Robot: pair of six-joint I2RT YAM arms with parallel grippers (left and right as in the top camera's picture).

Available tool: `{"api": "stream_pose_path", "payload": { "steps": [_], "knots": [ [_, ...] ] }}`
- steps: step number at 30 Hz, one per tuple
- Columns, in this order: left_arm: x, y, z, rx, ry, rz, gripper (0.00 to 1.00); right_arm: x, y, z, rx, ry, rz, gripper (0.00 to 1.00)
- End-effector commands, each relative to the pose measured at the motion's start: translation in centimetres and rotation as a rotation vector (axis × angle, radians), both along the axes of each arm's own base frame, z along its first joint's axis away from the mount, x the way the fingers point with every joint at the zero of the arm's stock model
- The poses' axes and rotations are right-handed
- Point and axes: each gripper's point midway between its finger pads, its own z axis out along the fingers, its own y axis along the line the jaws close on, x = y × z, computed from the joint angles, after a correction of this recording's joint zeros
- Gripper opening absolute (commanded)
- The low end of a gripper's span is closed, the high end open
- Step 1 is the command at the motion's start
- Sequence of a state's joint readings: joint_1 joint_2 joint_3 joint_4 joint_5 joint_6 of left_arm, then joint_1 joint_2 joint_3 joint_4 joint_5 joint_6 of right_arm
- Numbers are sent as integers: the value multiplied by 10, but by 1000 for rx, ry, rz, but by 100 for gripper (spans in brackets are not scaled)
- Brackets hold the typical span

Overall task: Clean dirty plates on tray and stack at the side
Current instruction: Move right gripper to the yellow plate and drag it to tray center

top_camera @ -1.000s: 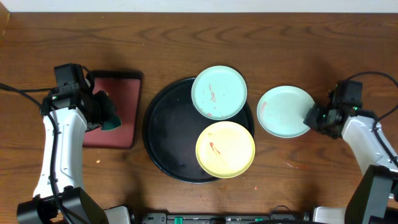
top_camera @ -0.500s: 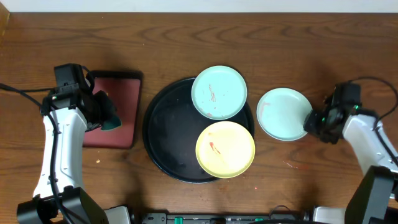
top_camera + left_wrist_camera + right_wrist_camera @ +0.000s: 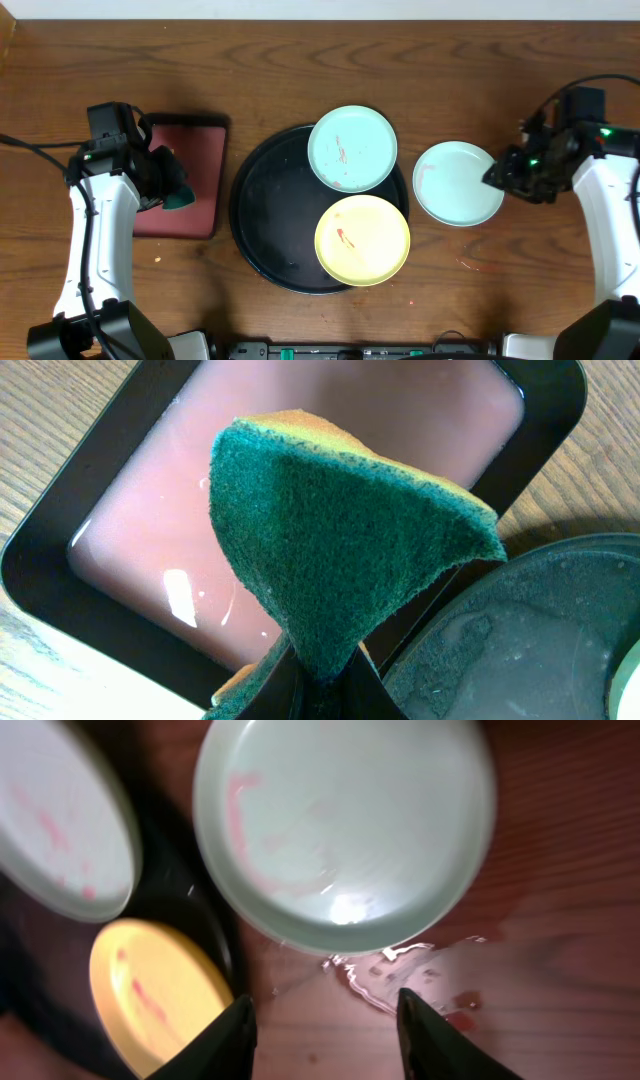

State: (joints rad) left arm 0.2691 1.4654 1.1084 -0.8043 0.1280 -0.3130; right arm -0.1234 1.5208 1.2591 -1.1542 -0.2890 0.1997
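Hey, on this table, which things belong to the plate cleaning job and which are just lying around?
Job: black tray; upper mint plate and yellow plate on it; right mint plate on the wood; green sponge in the left tool; red tray of liquid.
Lying about: wet patch beside the right mint plate; black cable.

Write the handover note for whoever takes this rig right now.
Left gripper: shut on the sponge, held over the red tray.
Right gripper: open, empty, above the side plate.
Tray: the mint plate and the yellow plate lie on its right part, both red-smeared.
Side plate: on the table right of the tray, with a faint pink mark and a wet patch beside it.
Done: one plate is off the tray.
Left: wipe the two smeared plates, stack them on the side plate, and probably recheck its pink mark.
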Motion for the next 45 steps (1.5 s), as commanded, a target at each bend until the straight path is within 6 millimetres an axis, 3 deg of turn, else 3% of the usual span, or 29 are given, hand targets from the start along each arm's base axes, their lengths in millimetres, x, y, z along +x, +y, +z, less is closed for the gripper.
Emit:
{"api": "stream_pose_path", "payload": {
  "steps": [1,11,18,22,33,36,45],
  "knots": [
    [3,3,3,15,-6,-7,7,-8,24,-3,34,13,94,46],
    [3,3,3,15,-6,-8,8,-30,69,-20,35,62,250,50],
    [3,3,3,16,-6,-8,7,-40,94,-40,36,73,304,39],
    [3,3,3,15,-6,-8,7,-49,103,-57,25,87,332,39],
    [2,3,3,15,-3,-8,7,-42,126,-101,28,51,393,42],
    [2,3,3,15,-3,-8,7,-40,131,-112,26,64,405,38],
    [2,3,3,14,-3,-7,7,-41,134,-115,42,79,409,1]
  ]
}}
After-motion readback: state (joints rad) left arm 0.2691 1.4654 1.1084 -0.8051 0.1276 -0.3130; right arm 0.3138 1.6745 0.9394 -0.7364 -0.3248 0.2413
